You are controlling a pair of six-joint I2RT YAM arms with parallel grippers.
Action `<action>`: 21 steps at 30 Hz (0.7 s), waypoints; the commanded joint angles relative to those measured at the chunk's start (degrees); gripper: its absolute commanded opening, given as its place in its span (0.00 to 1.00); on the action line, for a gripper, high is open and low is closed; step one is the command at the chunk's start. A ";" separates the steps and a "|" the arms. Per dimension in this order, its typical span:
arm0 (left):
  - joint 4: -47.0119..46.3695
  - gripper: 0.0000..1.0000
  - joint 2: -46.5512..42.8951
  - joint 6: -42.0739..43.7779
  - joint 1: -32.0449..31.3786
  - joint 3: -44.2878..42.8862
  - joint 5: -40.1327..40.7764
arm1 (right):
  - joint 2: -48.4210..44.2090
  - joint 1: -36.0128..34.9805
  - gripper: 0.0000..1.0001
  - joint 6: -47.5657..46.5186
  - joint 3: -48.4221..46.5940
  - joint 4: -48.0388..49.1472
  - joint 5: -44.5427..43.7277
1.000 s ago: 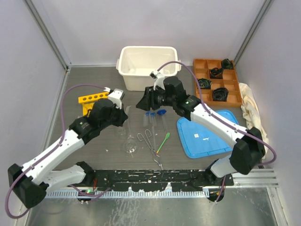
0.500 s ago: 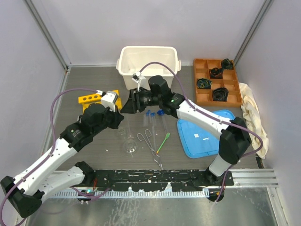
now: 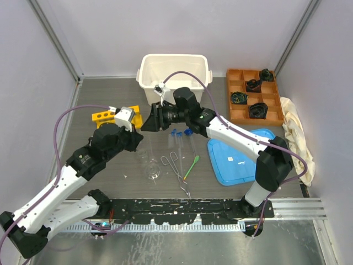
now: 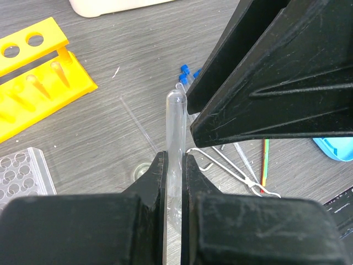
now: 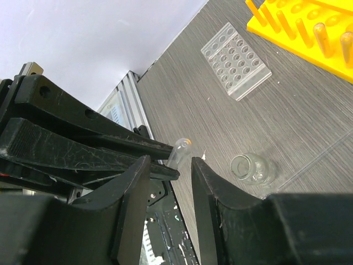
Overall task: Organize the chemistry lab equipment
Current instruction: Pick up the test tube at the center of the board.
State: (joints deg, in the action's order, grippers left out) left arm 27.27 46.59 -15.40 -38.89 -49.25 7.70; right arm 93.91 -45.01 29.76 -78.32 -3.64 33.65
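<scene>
Left claw [image 4: 175,161]: clamped on a clear test tube [image 4: 176,127], pinching its lower length, with the rounded end poking out past the fingers.
Right claw [image 5: 170,161]: jaws apart, fingertips close to that rounded end but not yet around it. I cannot tell whether either finger touches the glass.
Tube's place: in the air over the table [image 3: 110,94], left of centre from overhead, not in any rack.
Around it, from overhead: yellow rack [image 3: 107,116] at 9 o'clock, white tub [image 3: 174,74] at 1, blue-capped tubes [image 3: 177,134] at 4, tongs [image 3: 175,164] and green spatula [image 3: 191,165] at 5, flask [image 3: 153,172] at 6.
Step, as I read it: a hand-over from left to right.
Risk: the right fingers are near the very tip, so a grip there could slip off the curved glass.
Risk: if the left lets go early, the tube falls onto the flask and tongs below.
Risk: two hard grips pulling askew could snap it.
</scene>
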 commanded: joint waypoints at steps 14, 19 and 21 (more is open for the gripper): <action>-1.43 0.00 -1.52 -0.39 -0.14 -0.64 -1.02 | 1.65 -0.33 0.38 -1.11 -4.60 1.92 -0.13; -1.38 0.00 -1.67 -0.25 -0.19 -0.98 -0.69 | 2.15 -0.34 0.27 -0.73 -4.75 2.53 0.77; -1.43 0.00 -1.70 -0.30 -0.14 -1.08 -0.40 | 2.16 -0.34 0.23 -0.66 -4.78 2.60 1.05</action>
State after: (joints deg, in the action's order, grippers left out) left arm 27.66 45.98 -15.62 -38.89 -49.25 7.29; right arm 96.20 -45.06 29.15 -80.20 -3.84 33.58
